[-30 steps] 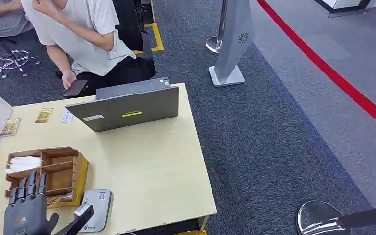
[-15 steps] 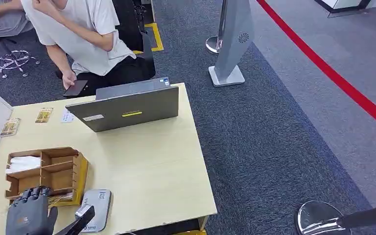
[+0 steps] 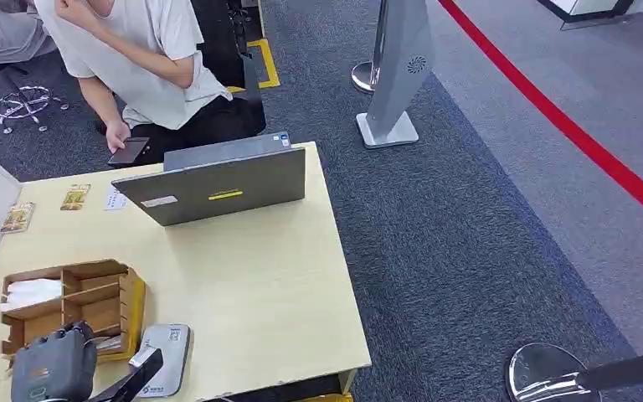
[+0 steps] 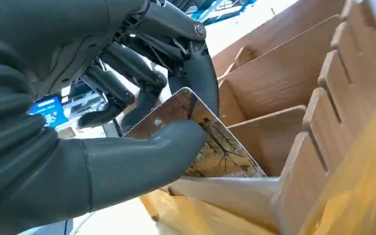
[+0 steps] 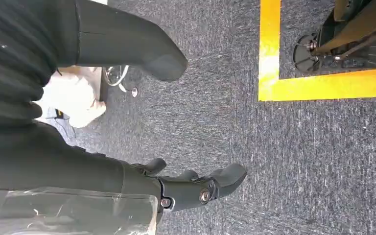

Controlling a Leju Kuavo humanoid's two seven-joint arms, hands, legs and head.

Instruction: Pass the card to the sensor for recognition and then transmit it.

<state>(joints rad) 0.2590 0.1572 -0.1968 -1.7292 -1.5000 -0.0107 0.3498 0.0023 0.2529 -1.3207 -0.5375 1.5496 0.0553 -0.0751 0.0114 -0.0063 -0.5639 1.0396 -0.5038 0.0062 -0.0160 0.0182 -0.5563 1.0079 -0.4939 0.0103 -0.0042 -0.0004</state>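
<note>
My left hand [image 3: 52,370] is at the near end of the wooden organizer box [image 3: 92,289], fingers curled into its nearest compartment. In the left wrist view the thumb and fingers [image 4: 142,161] pinch a card [image 4: 215,147] with a brown tree picture, its lower part still inside the wooden box [image 4: 284,98]. The grey card sensor [image 3: 166,356] lies flat on the table just right of the box, near the front edge. My right hand [image 5: 186,188] hangs over the carpet with fingers apart, holding nothing.
A grey laptop [image 3: 218,184] stands at the back of the light wooden table [image 3: 259,285]. Two loose cards [image 3: 75,197] lie at the far left. A person [image 3: 142,59] sits behind the table. A grey stand [image 3: 398,75] is on the carpet to the right.
My left hand's fingers went from straight above the box to curled into its near compartment, closing on the card. The box slid a little to the left and toward me.
</note>
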